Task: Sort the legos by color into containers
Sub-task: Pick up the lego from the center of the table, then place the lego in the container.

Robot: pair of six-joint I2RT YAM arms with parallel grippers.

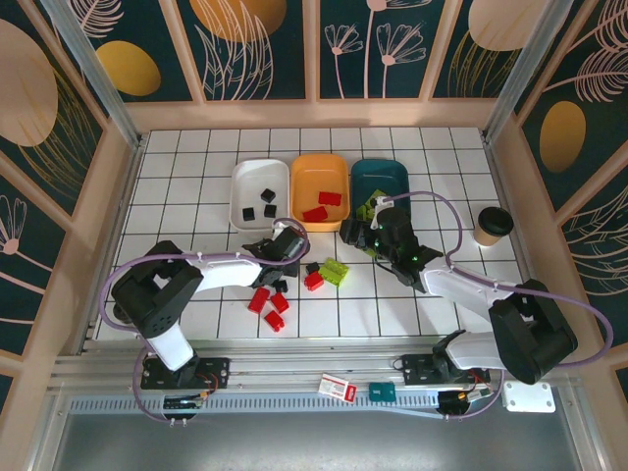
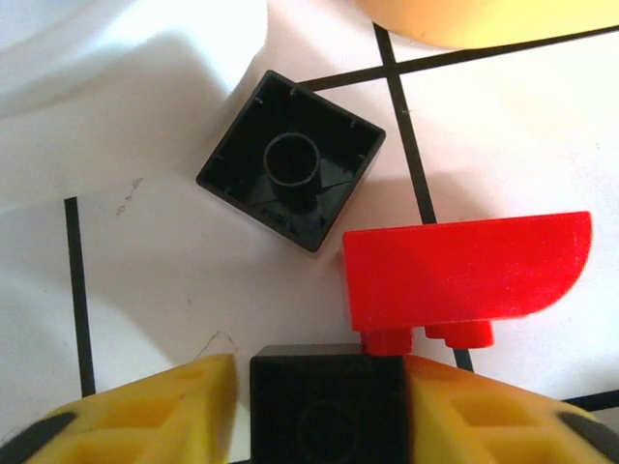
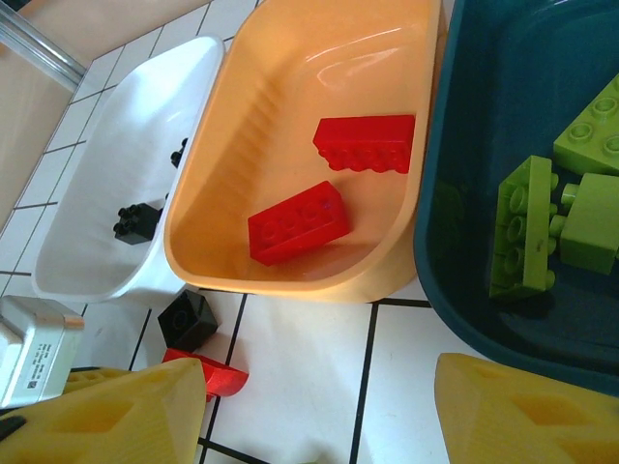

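In the left wrist view my left gripper [image 2: 324, 411] is closing on a small black lego [image 2: 329, 401] on the table. A red curved lego [image 2: 464, 271] touches it. An upturned black lego [image 2: 290, 174] lies just beyond, beside the white container [image 2: 116, 87]. From above, the left gripper [image 1: 278, 257] sits in front of the white container [image 1: 240, 182]. My right gripper [image 3: 319, 416] is open and empty over bare table, in front of the orange container [image 3: 290, 116] with two red legos [image 3: 297, 222] and the teal container [image 3: 464, 193] with green legos [image 3: 522, 227].
Loose red legos [image 1: 268, 304], a green one [image 1: 336, 271] and a black one [image 1: 281, 286] lie mid-table between the arms. A lidded paper cup [image 1: 492, 226] stands at the right. Wooden walls surround the tiled table.
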